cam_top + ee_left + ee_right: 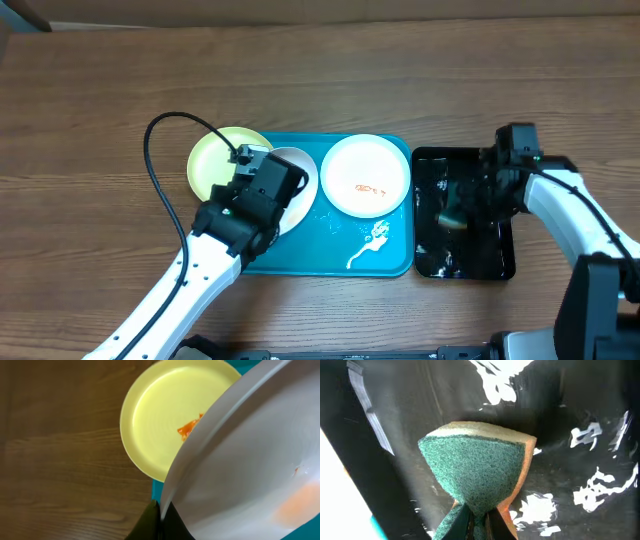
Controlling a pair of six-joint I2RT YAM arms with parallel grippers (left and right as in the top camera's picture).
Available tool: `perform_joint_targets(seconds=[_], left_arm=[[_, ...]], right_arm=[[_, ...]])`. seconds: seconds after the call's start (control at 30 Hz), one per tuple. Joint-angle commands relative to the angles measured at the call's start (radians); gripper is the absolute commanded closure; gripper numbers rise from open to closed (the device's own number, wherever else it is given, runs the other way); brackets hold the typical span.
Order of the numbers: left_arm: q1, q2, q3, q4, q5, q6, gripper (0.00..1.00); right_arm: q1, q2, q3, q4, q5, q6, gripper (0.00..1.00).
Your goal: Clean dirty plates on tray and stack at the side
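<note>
White plate (pixel 240 460) clamped in left end effector (pixel 159 516).

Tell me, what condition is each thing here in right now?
turquoise tray: white smear on it.
yellow-green plate: lying flat, orange smear.
held white plate: tilted, rim pinched in left pincer, faint orange smudge.
other white plate: flat on the turquoise tray, orange smear.
sponge: squeezed in right pincer.
black tray: glossy, wet-looking.

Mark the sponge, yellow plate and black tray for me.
sponge (pixel 472 472): right wrist view, middle of the green scrub face.
yellow plate (pixel 155 415): left wrist view, inner surface left of the orange smear.
black tray (pixel 482 252): overhead view, bare floor near its lower right.
</note>
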Motion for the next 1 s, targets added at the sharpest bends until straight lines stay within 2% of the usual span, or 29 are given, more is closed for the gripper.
perform_joint_targets(seconds=[0.0, 0.27, 0.53, 0.7, 0.87, 0.97], left_arm=[[-0.043, -0.017, 0.039, 0.005, -0.151, 0.020, 0.96], [-0.106, -0.013, 0.039, -0.003, -0.192, 0.034, 0.96], [-0.131, -0.012, 0.039, 0.002, -0.283, 0.034, 0.96], [-0.147, -0.012, 0.039, 0.034, -0.323, 0.035, 0.96], [-0.147, -0.012, 0.039, 0.039, -0.300, 0.023, 0.96], [-0.138, -0.013, 0.039, 0.039, -0.219, -0.006, 0.96]], right_arm=[[0.000, -0.068, 0.066, -0.006, 0.019, -0.003, 0.96], [0.000, -0.052, -0.023, 0.011, 0.072, 0.002, 0.96], [0.000, -0.042, -0.190, 0.172, 0.074, 0.031, 0.96], [0.000, -0.042, -0.211, 0.205, 0.071, 0.031, 0.96], [0.000, -0.042, -0.191, 0.227, 0.069, 0.031, 0.96], [0.000, -0.043, -0.131, 0.211, 0.048, 0.023, 0.96]])
